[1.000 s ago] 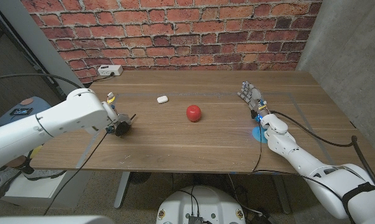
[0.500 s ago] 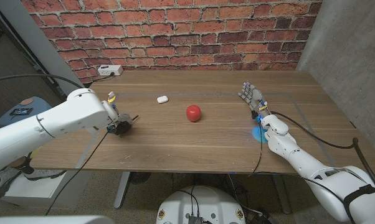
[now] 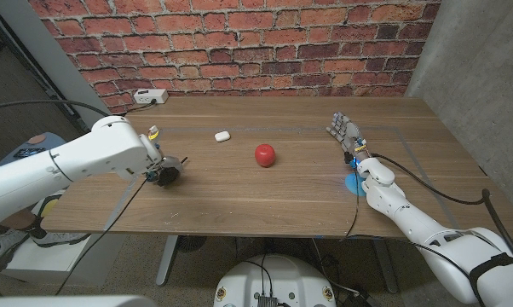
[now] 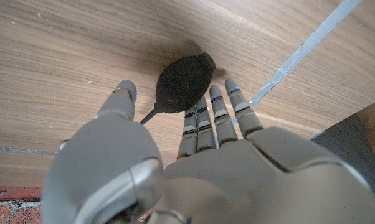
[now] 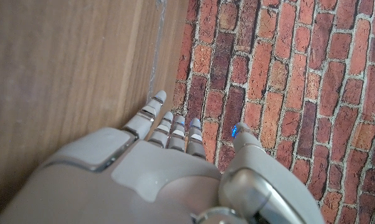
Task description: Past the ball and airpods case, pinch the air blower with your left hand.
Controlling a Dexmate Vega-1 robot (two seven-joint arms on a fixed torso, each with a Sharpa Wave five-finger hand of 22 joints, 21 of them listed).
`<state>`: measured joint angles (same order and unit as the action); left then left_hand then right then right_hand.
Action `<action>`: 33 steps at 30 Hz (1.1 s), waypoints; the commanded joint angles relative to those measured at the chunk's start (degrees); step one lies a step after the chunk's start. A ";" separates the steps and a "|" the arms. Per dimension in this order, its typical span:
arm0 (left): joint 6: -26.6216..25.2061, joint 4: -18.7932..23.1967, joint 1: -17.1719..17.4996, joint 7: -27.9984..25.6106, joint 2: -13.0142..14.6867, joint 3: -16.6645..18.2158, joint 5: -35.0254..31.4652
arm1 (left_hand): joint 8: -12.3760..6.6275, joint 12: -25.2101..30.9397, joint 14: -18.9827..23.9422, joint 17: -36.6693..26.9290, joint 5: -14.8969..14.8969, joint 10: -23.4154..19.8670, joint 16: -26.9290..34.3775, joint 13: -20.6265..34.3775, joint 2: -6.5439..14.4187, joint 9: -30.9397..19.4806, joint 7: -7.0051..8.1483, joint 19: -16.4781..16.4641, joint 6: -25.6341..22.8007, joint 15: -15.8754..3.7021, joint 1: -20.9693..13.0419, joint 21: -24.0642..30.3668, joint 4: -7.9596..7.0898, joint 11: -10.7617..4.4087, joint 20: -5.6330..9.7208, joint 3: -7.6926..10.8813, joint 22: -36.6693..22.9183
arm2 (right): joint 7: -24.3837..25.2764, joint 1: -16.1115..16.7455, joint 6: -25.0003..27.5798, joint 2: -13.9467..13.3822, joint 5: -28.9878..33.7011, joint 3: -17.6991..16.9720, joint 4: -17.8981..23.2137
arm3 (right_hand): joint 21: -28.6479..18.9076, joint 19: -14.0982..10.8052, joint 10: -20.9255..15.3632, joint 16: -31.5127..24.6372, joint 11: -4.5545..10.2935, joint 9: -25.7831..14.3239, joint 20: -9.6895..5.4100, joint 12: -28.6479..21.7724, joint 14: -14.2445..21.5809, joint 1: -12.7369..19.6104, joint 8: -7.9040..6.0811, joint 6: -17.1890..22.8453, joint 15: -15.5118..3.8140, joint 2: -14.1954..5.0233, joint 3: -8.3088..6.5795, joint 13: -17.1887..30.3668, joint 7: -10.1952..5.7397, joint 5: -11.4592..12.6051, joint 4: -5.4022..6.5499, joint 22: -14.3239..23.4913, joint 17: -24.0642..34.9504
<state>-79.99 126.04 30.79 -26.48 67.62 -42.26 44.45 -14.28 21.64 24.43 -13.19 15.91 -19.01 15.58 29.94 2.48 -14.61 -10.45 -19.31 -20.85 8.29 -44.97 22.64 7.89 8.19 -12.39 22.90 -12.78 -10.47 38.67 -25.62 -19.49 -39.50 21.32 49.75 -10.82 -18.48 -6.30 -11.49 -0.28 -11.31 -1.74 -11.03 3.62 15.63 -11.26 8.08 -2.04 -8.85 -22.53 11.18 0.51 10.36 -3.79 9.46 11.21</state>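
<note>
The black air blower [image 3: 169, 172] lies on the table at the left; in the left wrist view its round bulb [image 4: 182, 83] sits on the wood with the thin nozzle pointing back at the hand. My left hand [image 3: 154, 162] hovers right over it, fingers [image 4: 213, 119] straight on one side and the thumb [image 4: 121, 99] on the other, fingertips at the bulb's edge but not closed on it. The red ball [image 3: 265, 154] is mid-table and the white airpods case [image 3: 221, 135] lies behind it to the left. My right hand [image 3: 343, 131] stands at the right, fingers spread, holding nothing.
A white power strip [image 3: 150, 96] lies at the table's back left edge, below the brick wall. Grey tape lines [image 4: 303, 50] cross the wood. A blue mark [image 3: 354, 183] shows under my right wrist. A person's knee [image 3: 31, 147] is beyond the left edge.
My left forearm has lifted and swung slightly; the hand has edged a little to the right over the air blower. The right arm, ball and case have stayed put.
</note>
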 commanded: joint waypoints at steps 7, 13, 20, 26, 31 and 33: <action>0.00 -0.68 -7.09 -2.85 1.02 -6.88 7.44 | 0.72 -0.77 -0.68 -0.14 -0.31 1.32 -0.59 0.40 -0.26 0.00 -0.70 0.59 1.37 0.80 0.79 -0.28 -0.06 0.75 0.15 -0.40 0.00 | 0.01 2.01 -0.43 -0.62 -1.11 -0.95 1.62 | -0.24 -0.14 -0.03 -0.55 -0.35 -0.21 0.50 -0.21 0.36 0.64 -0.27 0.00 0.29 -0.26 0.28 -0.02 0.21 -0.08 -0.10 0.32 0.16; 0.00 -1.54 -10.03 -6.17 0.96 -10.45 10.30 | 0.02 -0.61 0.60 -0.08 -0.16 -0.02 -0.09 0.54 0.18 0.07 -0.95 -0.21 -0.58 0.45 -0.31 0.18 0.73 0.82 0.21 0.23 -0.05 | 0.17 2.42 -0.59 -0.63 -1.34 -1.16 1.89 | -0.25 -0.17 -0.07 -0.56 -0.33 -0.21 0.56 -0.22 0.39 0.67 -0.28 0.00 0.27 -0.29 0.29 -0.02 0.20 -0.07 -0.12 0.32 0.16; 0.00 -3.03 -13.85 -9.98 0.85 -15.26 14.53 | -0.47 -0.52 1.50 -0.17 0.16 -1.18 0.52 0.80 0.80 -0.02 -1.26 -0.61 -1.91 0.30 -2.78 0.54 1.73 0.72 0.20 0.96 -0.10 | 0.52 3.03 -0.62 -0.63 -1.56 -1.32 2.70 | -0.23 -0.13 -0.07 -0.55 -0.32 -0.21 0.56 -0.23 0.38 0.70 -0.29 0.03 0.26 -0.33 0.29 -0.02 0.18 -0.07 -0.15 0.33 0.16; 0.00 -3.32 -14.91 -14.35 0.71 -16.56 17.65 | -3.02 1.60 5.19 -0.80 1.16 -7.05 2.79 2.02 1.57 -1.14 -0.38 -4.05 -7.85 -2.41 -6.96 2.64 2.08 -0.82 0.63 1.53 -0.31 | 0.93 3.47 -0.38 -0.81 -1.58 -1.35 3.47 | -0.26 -0.21 -0.06 -0.58 -0.30 -0.21 0.65 -0.22 0.44 0.69 -0.30 0.03 0.32 -0.34 0.32 -0.02 0.18 -0.07 -0.14 0.33 0.17; 0.00 -3.20 -13.83 -17.52 0.78 -15.10 19.30 | -4.64 4.17 9.39 -1.80 1.63 -11.42 5.17 3.35 2.16 -2.39 -0.06 -6.63 -11.98 -4.88 -10.13 4.46 2.17 -2.82 1.62 1.51 -0.39 | 1.02 3.54 -0.40 -0.82 -1.60 -1.38 3.68 | -0.27 -0.23 -0.07 -0.60 -0.32 -0.21 0.64 -0.23 0.45 0.66 -0.30 0.02 0.32 -0.34 0.36 -0.02 0.19 -0.07 -0.12 0.34 0.19; 0.00 -3.19 -13.23 -17.77 0.76 -14.36 19.14 | -5.08 4.86 10.19 -2.03 1.67 -12.60 5.66 3.66 2.12 -2.70 0.22 -7.38 -13.09 -5.54 -10.78 4.96 2.16 -3.54 1.98 1.40 -0.40 | 1.06 3.52 -0.33 -0.81 -1.58 -1.35 3.74 | -0.27 -0.25 -0.02 -0.60 -0.28 -0.21 0.65 -0.21 0.46 0.65 -0.29 0.01 0.30 -0.35 0.36 -0.02 0.19 -0.07 -0.12 0.34 0.19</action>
<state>-79.97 123.21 17.73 -38.70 68.44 -56.57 59.98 -18.62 25.52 33.28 -14.78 17.02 -29.82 20.50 33.05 4.56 -16.75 -10.52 -25.54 -32.30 3.37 -54.73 26.86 9.89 5.41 -10.73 24.10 -12.93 -9.82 41.77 -26.12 -20.19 -40.99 20.06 52.73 -10.81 -18.90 -6.30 -11.89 -0.28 -11.31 -1.32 -11.03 3.93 16.00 -11.26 8.08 -1.73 -9.23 -22.28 11.18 0.51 10.36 -4.03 9.46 11.32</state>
